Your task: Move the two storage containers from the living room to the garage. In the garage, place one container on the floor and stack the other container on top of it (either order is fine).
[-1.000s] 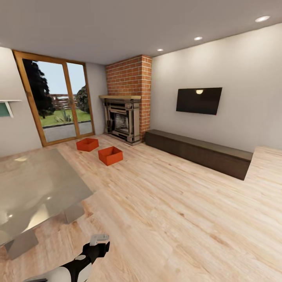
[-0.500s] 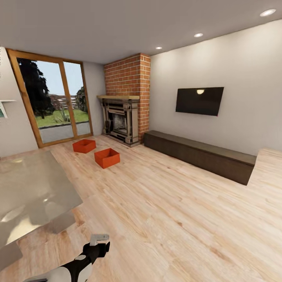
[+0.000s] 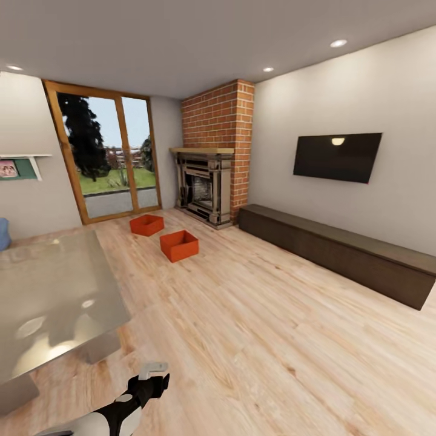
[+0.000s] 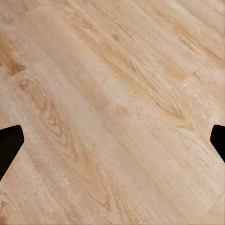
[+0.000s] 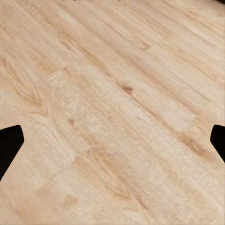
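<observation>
Both storage containers sit on the wood plank floor across the living room: nearer container and farther container, close together but apart, between the glass doors and the brick fireplace.

My left gripper and right gripper are spread wide, fingertips at the frame edges, nothing held.

Risks: the glass table is right by my left side, so I could clip it driving in. The boxes have thin walls, so a bad approach likely shoves them toward the fireplace.

Head view gives room layout and targets. The wrist views show planks under each gripper and the finger gap.
</observation>
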### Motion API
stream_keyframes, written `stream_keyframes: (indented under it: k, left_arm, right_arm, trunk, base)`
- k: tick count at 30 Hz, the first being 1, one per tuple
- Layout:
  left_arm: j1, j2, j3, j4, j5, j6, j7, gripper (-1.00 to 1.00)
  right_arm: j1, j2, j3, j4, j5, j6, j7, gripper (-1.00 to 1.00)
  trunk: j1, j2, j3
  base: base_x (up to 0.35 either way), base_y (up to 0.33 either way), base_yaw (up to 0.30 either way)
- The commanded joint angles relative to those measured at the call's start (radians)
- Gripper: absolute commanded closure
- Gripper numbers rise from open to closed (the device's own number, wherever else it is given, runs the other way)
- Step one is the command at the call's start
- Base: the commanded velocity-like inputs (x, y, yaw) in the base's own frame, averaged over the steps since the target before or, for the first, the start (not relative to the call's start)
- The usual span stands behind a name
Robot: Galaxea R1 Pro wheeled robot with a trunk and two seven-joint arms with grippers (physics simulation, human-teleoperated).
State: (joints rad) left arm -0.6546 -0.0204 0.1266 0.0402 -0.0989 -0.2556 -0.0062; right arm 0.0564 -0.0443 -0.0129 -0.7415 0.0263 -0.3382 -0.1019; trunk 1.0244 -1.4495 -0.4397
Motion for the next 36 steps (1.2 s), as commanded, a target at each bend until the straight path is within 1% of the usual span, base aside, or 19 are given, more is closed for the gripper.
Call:
stream_keyframes:
  k: [1,15,36]
  left_arm:
    - [-0.002,0.0,0.009,0.004,-0.01,-0.007,0.0,-1.0]
    - [-0.002,-0.001,0.008,0.004,-0.01,-0.007,0.0,-1.0]
    - [-0.002,-0.003,0.008,0.004,-0.01,-0.007,0.0,-1.0]
  right_arm:
    - [0.0,0.0,0.001,-0.001,0.003,-0.001,-0.004,-1.0]
    - [0.0,0.0,0.001,-0.001,0.003,-0.001,-0.005,-1.0]
    - [0.0,0.0,0.001,-0.001,0.003,-0.001,-0.005,-1.0]
  trunk:
    - [0.001,-0.001,-0.001]
    - [0.001,-0.001,-0.001]
    - [0.001,-0.001,-0.001]
  base:
    - [0.304,-0.212,0.032]
    - [0.304,-0.212,0.021]
    - [0.296,-0.215,0.245]
